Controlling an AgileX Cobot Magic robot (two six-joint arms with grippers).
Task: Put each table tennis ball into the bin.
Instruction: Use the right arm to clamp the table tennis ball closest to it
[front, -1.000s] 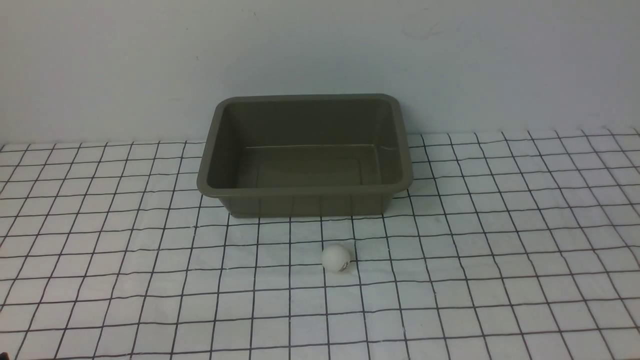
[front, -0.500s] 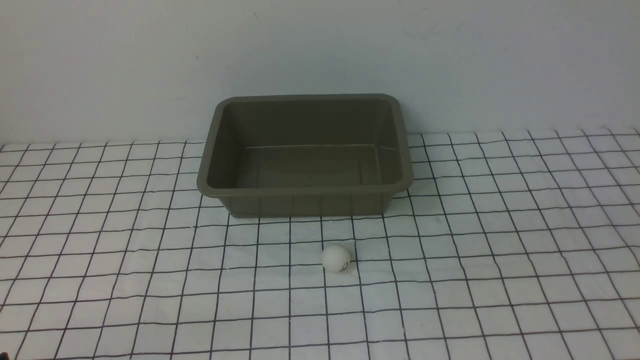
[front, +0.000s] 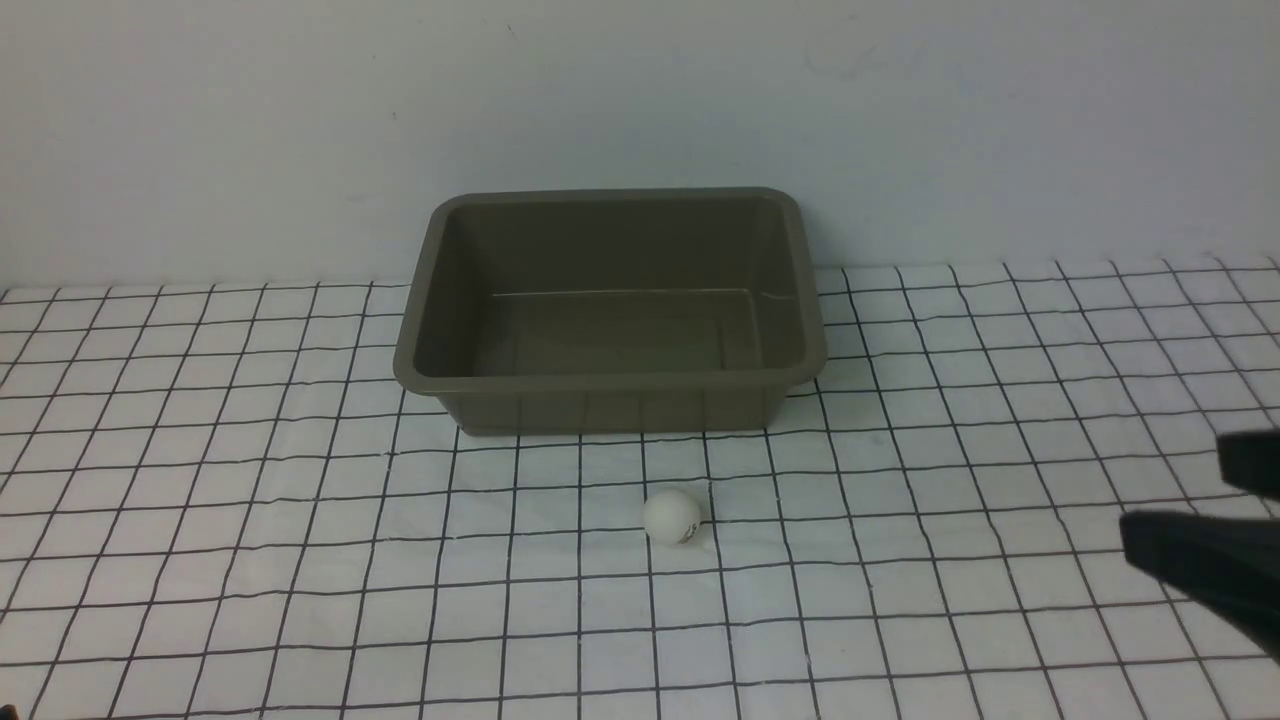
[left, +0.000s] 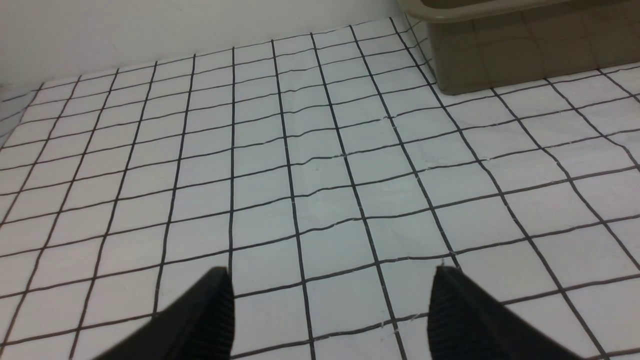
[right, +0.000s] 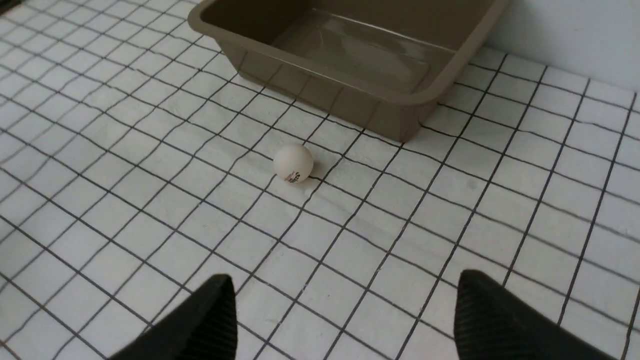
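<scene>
Your right claw (right: 345, 277) hangs released and empty, the white ball (right: 293, 162) lying on the checked cloth (right: 450, 210) ahead of its spread tips, the bin (right: 300, 59) just beyond the ball, and your left claw (left: 330, 274) likewise released.

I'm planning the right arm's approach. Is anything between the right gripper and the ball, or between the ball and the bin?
Nothing visible. Only bare checked cloth lies between the open right gripper and the ball. Between ball and bin there is cloth too; just the bin's near wall must be cleared.
</scene>
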